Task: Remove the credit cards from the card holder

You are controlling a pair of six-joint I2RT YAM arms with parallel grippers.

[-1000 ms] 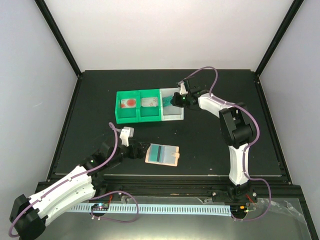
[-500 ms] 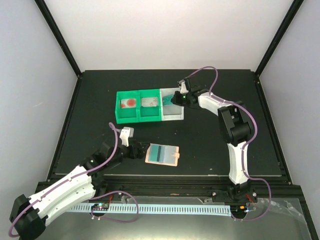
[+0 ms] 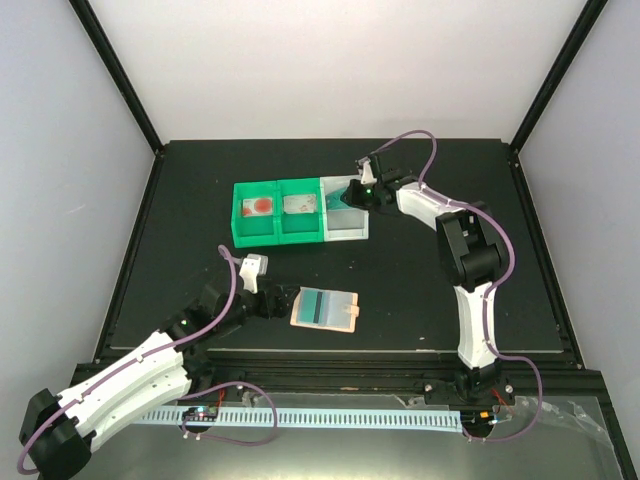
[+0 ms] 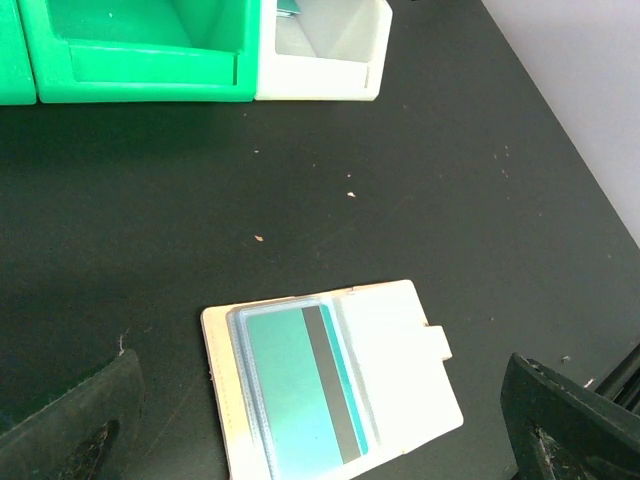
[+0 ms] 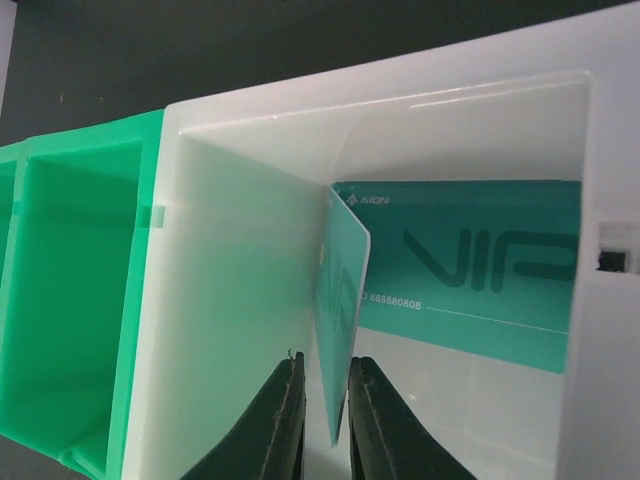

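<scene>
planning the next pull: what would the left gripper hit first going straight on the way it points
The left gripper would probably meet the card holder, lying flat just ahead of its fingers with a credit card in the pocket; finger height is unclear.

I note a three-compartment bin tray [image 3: 275,238] toward the far side of the black table [image 3: 420,290]: two sections green, one white. The leftmost holds a reddish item [image 3: 258,207] (too small to identify). A white slotted strip [image 3: 330,417] runs along the near edge.
</scene>
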